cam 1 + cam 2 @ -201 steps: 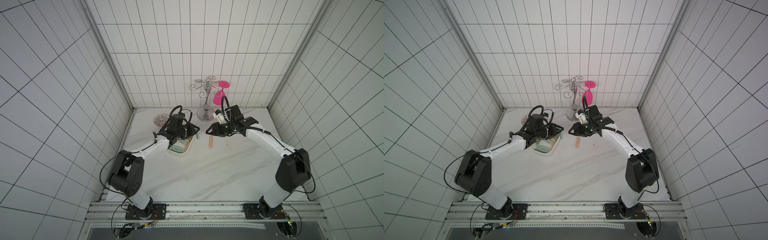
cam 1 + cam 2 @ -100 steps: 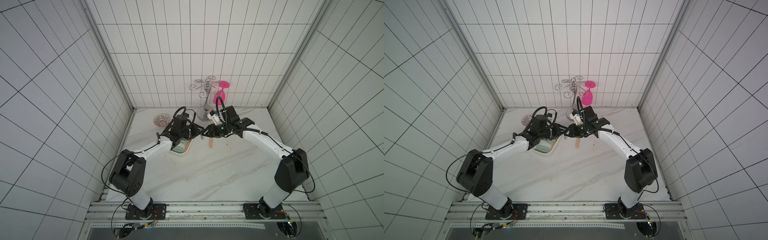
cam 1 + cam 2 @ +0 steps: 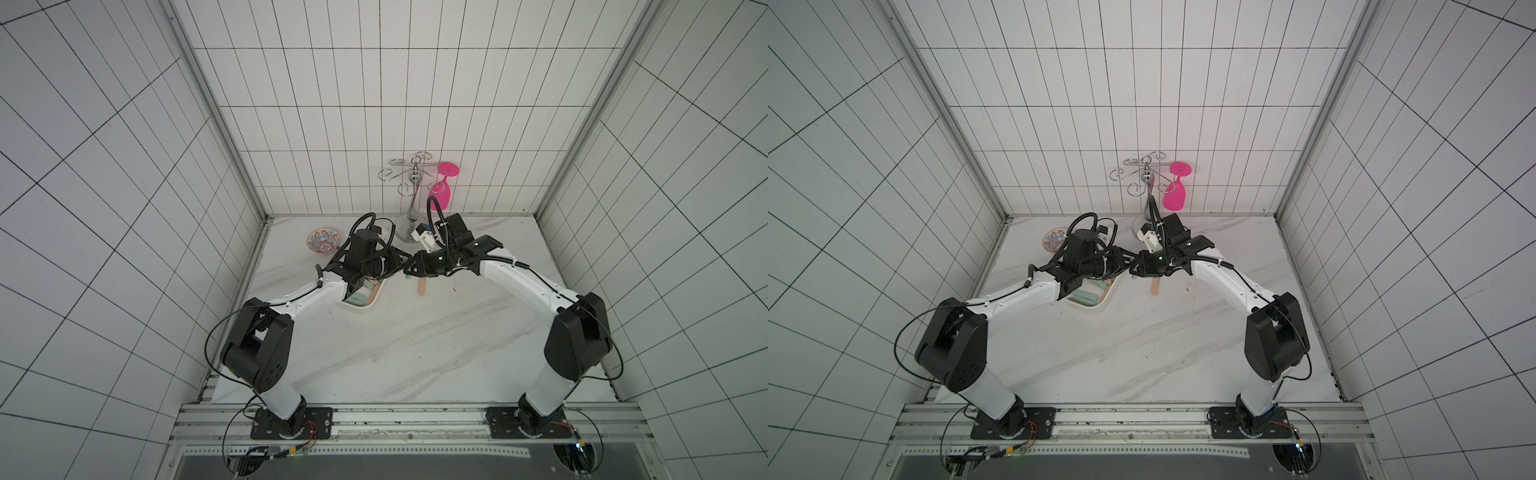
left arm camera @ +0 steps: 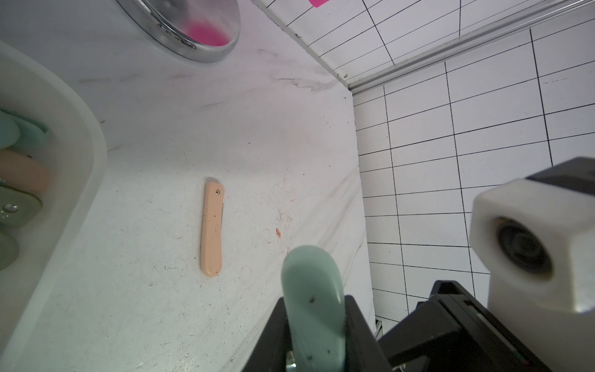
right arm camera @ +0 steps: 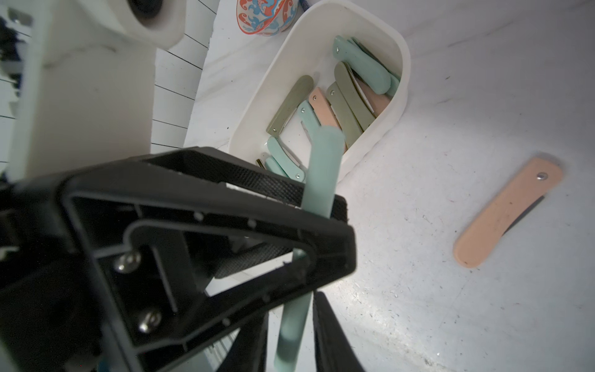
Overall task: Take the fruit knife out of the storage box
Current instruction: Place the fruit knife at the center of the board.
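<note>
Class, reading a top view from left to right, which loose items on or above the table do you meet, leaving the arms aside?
Small round orange-and-blue patterned bowl → shallow white plastic storage box → peach folding fruit knife → bright pink goblet.

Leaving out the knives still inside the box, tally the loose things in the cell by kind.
Box: 1
Knives outside it: 2, peach knife on the table, mint knife in the left gripper
Bowl: 1
Rack: 1
Pink glass: 1
Total: 6
</note>
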Motion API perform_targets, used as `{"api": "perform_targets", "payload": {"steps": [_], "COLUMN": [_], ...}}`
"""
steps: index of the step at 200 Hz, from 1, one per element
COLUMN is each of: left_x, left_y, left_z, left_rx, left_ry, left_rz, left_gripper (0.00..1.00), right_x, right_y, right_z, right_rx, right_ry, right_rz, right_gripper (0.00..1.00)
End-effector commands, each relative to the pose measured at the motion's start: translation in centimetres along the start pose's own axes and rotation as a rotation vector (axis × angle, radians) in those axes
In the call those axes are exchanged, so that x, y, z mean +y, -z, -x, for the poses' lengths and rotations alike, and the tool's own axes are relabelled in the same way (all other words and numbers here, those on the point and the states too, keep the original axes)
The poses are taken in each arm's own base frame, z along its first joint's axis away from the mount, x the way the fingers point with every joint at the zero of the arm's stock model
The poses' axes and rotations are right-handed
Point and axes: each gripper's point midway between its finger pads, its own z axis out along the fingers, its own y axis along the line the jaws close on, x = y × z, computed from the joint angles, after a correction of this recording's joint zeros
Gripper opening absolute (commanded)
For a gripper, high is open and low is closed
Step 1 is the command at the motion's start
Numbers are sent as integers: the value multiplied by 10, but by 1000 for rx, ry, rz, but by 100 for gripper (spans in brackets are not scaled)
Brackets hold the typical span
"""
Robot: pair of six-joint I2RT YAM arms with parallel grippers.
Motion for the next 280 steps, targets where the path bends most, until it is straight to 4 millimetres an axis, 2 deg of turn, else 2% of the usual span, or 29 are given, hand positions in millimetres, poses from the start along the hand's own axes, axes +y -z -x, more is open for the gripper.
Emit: {"api": "perform_targets", "payload": {"steps": [1, 21, 45, 71, 94, 124, 157, 206, 233, 280], "left_x": [-13, -13, -14, -11, -6, 9, 34, 60, 70, 84], "left_y": [-2, -3, -1, -2, 2, 17, 37, 52, 55, 60], "left_z": [8, 6, 6, 5, 7, 19, 33, 34, 31, 28], "left_rx": [-19, -12, -13, -9, -14, -60, -108, -111, -101, -89], "left_ry": [-8, -10, -20, -32, -46, -48, -42, -94, -107, -98], "left_rz": [-34, -36, -39, -31, -7, 41, 102, 205, 236, 251], "left_gripper": [15, 19, 27, 48, 58, 65, 72, 72, 72, 71], "right_x": [6, 6, 7, 6, 3, -21, -49, -93, -124, -165], "right_y": [3, 1, 2, 7, 19, 36, 42, 18, 4, -28], "right_z": [10, 10, 9, 11, 16, 24, 18, -1, -8, -26], "right_rx": [-20, -18, -17, -34, -67, -106, -108, -45, -33, 14], "right_ry": [29, 29, 28, 35, 10, -98, -186, -281, -332, -370], "right_rz": [-8, -9, -8, -24, -32, -50, -57, -96, -131, -182], "right_gripper": [10, 0, 0, 0, 0, 0, 0, 0, 0, 0]}}
